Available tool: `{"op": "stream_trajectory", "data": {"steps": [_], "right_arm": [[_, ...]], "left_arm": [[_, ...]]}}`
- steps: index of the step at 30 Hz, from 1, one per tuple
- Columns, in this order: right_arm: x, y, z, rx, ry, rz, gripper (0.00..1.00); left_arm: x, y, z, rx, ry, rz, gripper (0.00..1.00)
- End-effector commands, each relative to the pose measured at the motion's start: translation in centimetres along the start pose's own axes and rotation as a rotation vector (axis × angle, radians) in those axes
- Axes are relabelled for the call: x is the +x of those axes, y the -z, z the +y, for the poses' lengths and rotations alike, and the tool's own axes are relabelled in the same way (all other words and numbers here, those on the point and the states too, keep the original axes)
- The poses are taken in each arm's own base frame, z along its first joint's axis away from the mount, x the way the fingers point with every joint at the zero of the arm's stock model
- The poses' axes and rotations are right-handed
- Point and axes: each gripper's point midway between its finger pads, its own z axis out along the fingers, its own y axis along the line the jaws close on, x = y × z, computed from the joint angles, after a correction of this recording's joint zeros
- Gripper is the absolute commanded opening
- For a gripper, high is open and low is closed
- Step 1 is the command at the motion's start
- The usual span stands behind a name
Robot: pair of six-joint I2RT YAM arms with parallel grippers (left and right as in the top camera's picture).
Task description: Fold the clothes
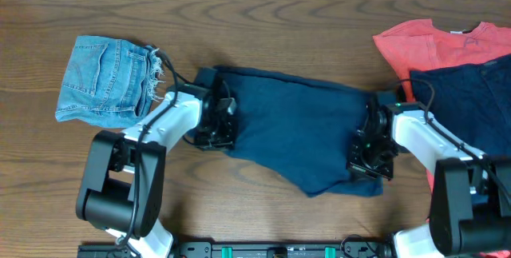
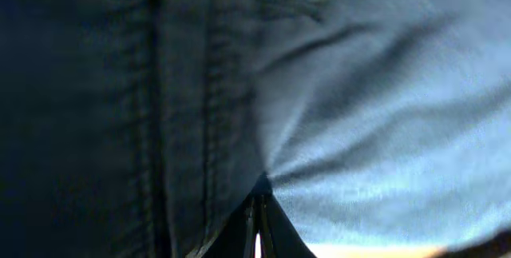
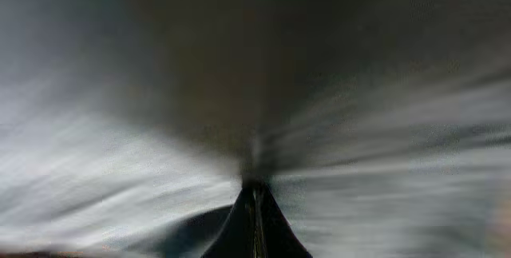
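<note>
The navy trousers (image 2: 359, 130) are filling your left wrist lens. Their double-stitched seam (image 2: 209, 90) is running down the frame, and the left jaws are pressing together on a gather of the cloth, with creases fanning out from the pinch.

From above, the light-blue denim shorts (image 1: 108, 82) are sitting folded at the far left, their frayed hem close to your left arm (image 1: 172, 118). Next along, the left jaws are biting the left edge of the navy trousers (image 1: 295, 134), which are lying spread across the middle of the desk (image 1: 263, 18). The right jaws are pinching the right edge, lower down near the corner. That wrist lens is showing only blurred dark fabric streaming away from the closed tips. At the far right, the coral-red T-shirt (image 1: 431, 38) is lying under a second navy piece (image 1: 471, 98), just beside your right arm (image 1: 415, 134).

You are risking three things as I judge it:
- **Thin pinches:** Both look shallow, so you may be catching only the top layer, and the layers would part as you lift.
- **Uneven grips:** The two pinches are sitting at unequal heights along the edges, so the fold could come out skewed.
- **Snagging neighbours:** A wide swing on either side could catch the frayed shorts or drag the navy piece off the T-shirt.
</note>
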Motion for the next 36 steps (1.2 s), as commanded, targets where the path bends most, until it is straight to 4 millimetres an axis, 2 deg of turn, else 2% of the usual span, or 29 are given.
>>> {"op": "stream_trajectory", "data": {"steps": [1, 3, 5, 10, 13, 15, 17, 20, 22, 24, 28, 31, 36], "right_arm": [[-1.3, 0.2, -2.9, 0.123, -0.093, -0.054, 0.01], [-2.0, 0.7, -3.0, 0.091, -0.117, -0.068, 0.01], [-2.7, 1.5, -2.1, 0.019, -0.072, -0.075, 0.01], [-4.7, 6.8, 3.6, -0.296, 0.24, -0.191, 0.01], [-6.0, 11.1, 7.5, -0.475, 0.351, -0.324, 0.01], [-6.6, 12.6, 9.1, -0.553, 0.39, -0.38, 0.01], [-7.5, 13.4, 10.3, -0.593, 0.388, -0.426, 0.01], [-8.4, 12.6, 11.2, -0.564, 0.413, -0.456, 0.01], [-9.0, 10.6, 10.8, -0.478, 0.391, -0.438, 0.02], [-9.4, 8.4, 9.7, -0.362, 0.332, -0.407, 0.01], [-11.0, 4.9, 4.9, -0.09, 0.123, -0.371, 0.01], [-13.3, 3.9, 1.1, 0.049, -0.028, -0.411, 0.01], [-17.1, 4.3, -0.8, -0.026, -0.135, -0.493, 0.01]], "left_arm": [[-1.1, 1.1, 4.0, -0.131, 0.08, -0.051, 0.06], [-1.3, 2.0, 4.4, -0.121, 0.108, -0.061, 0.06], [-1.5, 2.9, 4.1, -0.086, 0.113, -0.069, 0.06], [-2.1, 5.9, -0.2, 0.109, 0.032, -0.127, 0.11], [-2.4, 7.8, -2.4, 0.171, -0.03, -0.199, 0.14], [-2.4, 8.2, -3.1, 0.174, -0.059, -0.221, 0.16], [-2.3, 8.0, -3.8, 0.175, -0.083, -0.218, 0.17], [-1.7, 6.7, -4.5, 0.168, -0.11, -0.182, 0.22], [-1.1, 5.1, -4.7, 0.159, -0.123, -0.142, 0.24], [-0.6, 4.0, -4.3, 0.131, -0.123, -0.111, 0.24], [0.2, 1.7, -2.8, 0.056, -0.102, -0.039, 0.24], [0.3, 0.7, -2.4, 0.046, -0.088, -0.008, 0.24], [0.2, 0.2, -1.2, -0.012, -0.08, -0.001, 0.24]]}}
